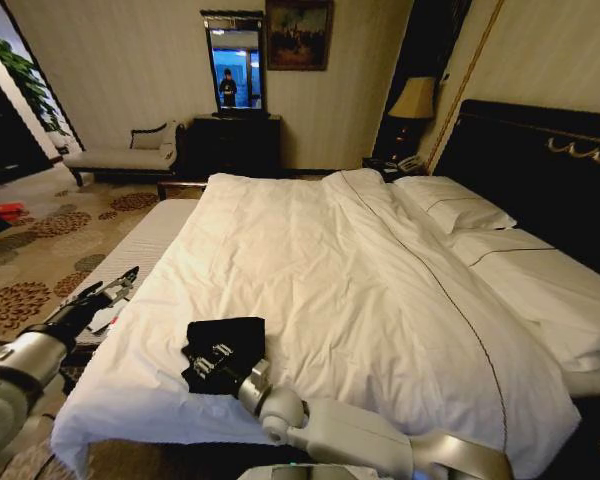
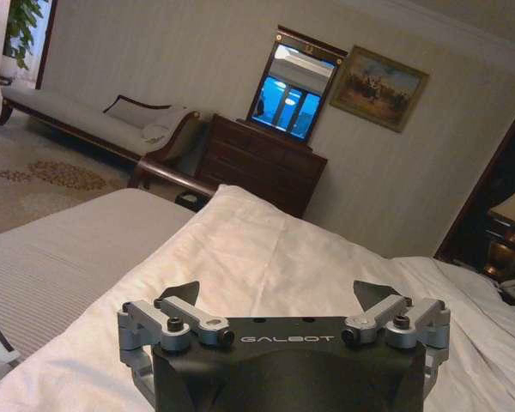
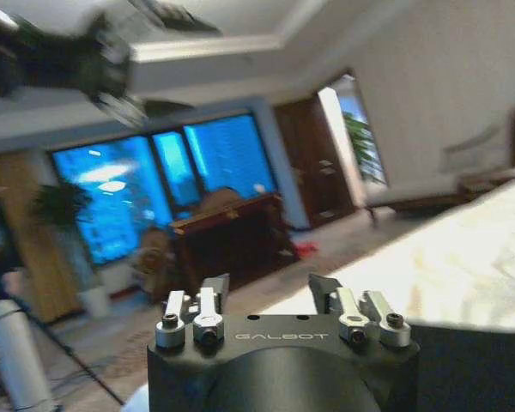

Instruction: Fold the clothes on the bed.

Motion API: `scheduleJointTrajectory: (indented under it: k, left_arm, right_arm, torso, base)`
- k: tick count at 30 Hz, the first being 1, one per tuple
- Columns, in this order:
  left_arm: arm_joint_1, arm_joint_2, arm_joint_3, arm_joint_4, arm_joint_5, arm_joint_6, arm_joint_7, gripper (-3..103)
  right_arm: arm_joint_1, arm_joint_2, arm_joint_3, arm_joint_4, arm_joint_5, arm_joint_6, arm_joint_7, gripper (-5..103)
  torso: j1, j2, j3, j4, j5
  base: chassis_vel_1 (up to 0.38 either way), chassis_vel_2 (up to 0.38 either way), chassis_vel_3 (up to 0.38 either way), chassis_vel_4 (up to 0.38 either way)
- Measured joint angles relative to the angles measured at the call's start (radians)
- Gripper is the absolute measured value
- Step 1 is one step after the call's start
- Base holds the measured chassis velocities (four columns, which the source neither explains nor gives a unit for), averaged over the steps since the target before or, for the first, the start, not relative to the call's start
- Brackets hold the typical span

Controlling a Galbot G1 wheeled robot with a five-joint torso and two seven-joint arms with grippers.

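Black T-shirt (image 1: 227, 345) lies folded at lower left of the head view, near the foot edge of the bed (image 1: 380, 300); roughly square packet, no clear long axis. My right end effector (image 1: 212, 364) sits over its near edge, fingers spread, gripping nothing. My left end effector (image 1: 115, 290), released, hangs off the bed's left side. White duvet (image 1: 320, 260) lies open beyond.
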Motion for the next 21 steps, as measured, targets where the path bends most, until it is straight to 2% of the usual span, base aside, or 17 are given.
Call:
scheduleJointTrajectory:
  k: [2, 4, 6, 9, 10, 13, 15, 18, 21]
  left_arm:
    - [-0.003, -0.001, 0.005, 0.002, 0.001, 0.001, -0.002, 100]
    - [-0.006, -0.003, 0.012, 0.005, 0.007, 0.002, -0.002, 100]
    - [-0.006, -0.005, 0.015, 0.005, 0.008, 0.002, -0.002, 100]
    - [-0.006, -0.008, 0.031, 0.005, 0.021, 0.003, -0.003, 100]
    - [-0.006, -0.008, 0.031, 0.005, 0.021, 0.003, -0.003, 100]
    - [-0.013, -0.013, 0.047, 0.007, 0.031, 0.003, -0.006, 100]
    - [-0.015, -0.014, 0.048, 0.006, 0.031, 0.003, -0.008, 100]
    - [-0.009, -0.019, 0.034, -0.004, 0.026, 0.003, -0.011, 100]
    - [0.000, -0.018, 0.021, -0.009, 0.023, 0.003, -0.012, 100]
  right_arm:
    - [0.004, -0.052, 0.009, 0.020, 0.002, 0.005, -0.038, 65]
    - [0.001, -0.102, 0.036, 0.043, 0.050, 0.012, -0.081, 76]
    - [-0.008, -0.113, 0.060, 0.051, 0.083, 0.019, -0.098, 76]
    - [-0.049, -0.110, 0.139, 0.067, 0.192, 0.029, -0.105, 91]
    - [-0.049, -0.110, 0.139, 0.067, 0.192, 0.029, -0.105, 91]
    - [-0.083, -0.059, 0.176, 0.062, 0.266, 0.013, -0.043, 100]
    - [-0.087, -0.040, 0.176, 0.054, 0.278, 0.007, -0.027, 100]
    - [-0.104, 0.069, 0.176, -0.003, 0.303, -0.029, 0.077, 100]
    - [-0.107, 0.102, 0.169, -0.005, 0.341, -0.046, 0.113, 100]
  torso:
    - [0.000, 0.000, 0.000, 0.0000, -0.0001]
    - [0.000, 0.000, 0.000, -0.0002, -0.0001]
    - [0.000, 0.000, 0.000, -0.0003, -0.0001]
    - [0.000, 0.000, 0.000, -0.0001, -0.0001]
    - [0.000, 0.000, 0.000, -0.0001, -0.0001]
    - [0.000, 0.000, 0.000, -0.0001, -0.0003]
    - [0.000, 0.000, 0.000, -0.0001, -0.0003]
    - [0.000, 0.000, 0.000, 0.0003, -0.0001]
    - [0.000, 0.000, 0.000, 0.0003, -0.0004]
  base:
    - [0.000, 0.000, 0.000, 0.000]
    - [0.000, 0.000, 0.000, 0.000]
    - [0.000, 0.000, 0.000, 0.000]
    - [0.000, 0.000, 0.000, 0.000]
    - [0.000, 0.000, 0.000, 0.000]
    - [0.000, 0.000, 0.000, 0.000]
    - [0.000, 0.000, 0.000, 0.000]
    - [0.000, 0.000, 0.000, 0.000]
    - [0.000, 0.000, 0.000, 0.000]
